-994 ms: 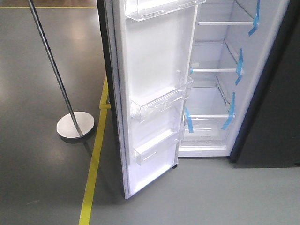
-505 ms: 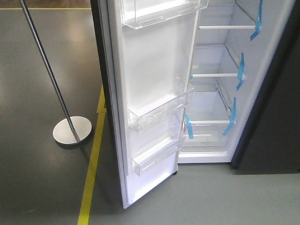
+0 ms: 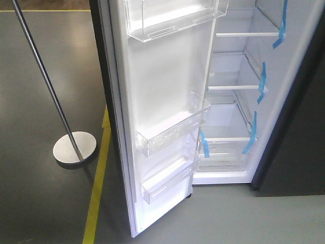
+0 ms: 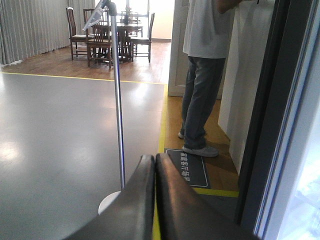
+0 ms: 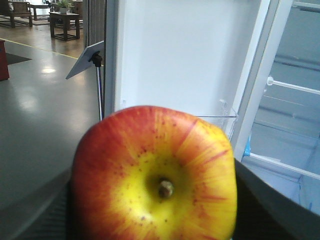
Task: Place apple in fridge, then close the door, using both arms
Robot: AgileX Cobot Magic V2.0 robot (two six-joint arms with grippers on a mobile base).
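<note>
So the fridge (image 3: 231,109) is standing open, showing its white inside, glass shelves and blue tape strips, and the door (image 3: 167,76) is sticking out toward the front camera with its clear bins showing. Off to its left, a pole stand (image 3: 45,91) is sitting on the grey floor. The right tool (image 5: 160,207) is gripping the apple (image 5: 155,175), dimple facing the wrist camera, just in front of the open door and not inside yet, while the left tool (image 4: 155,160) is sitting pinched together, holding nothing.
</note>
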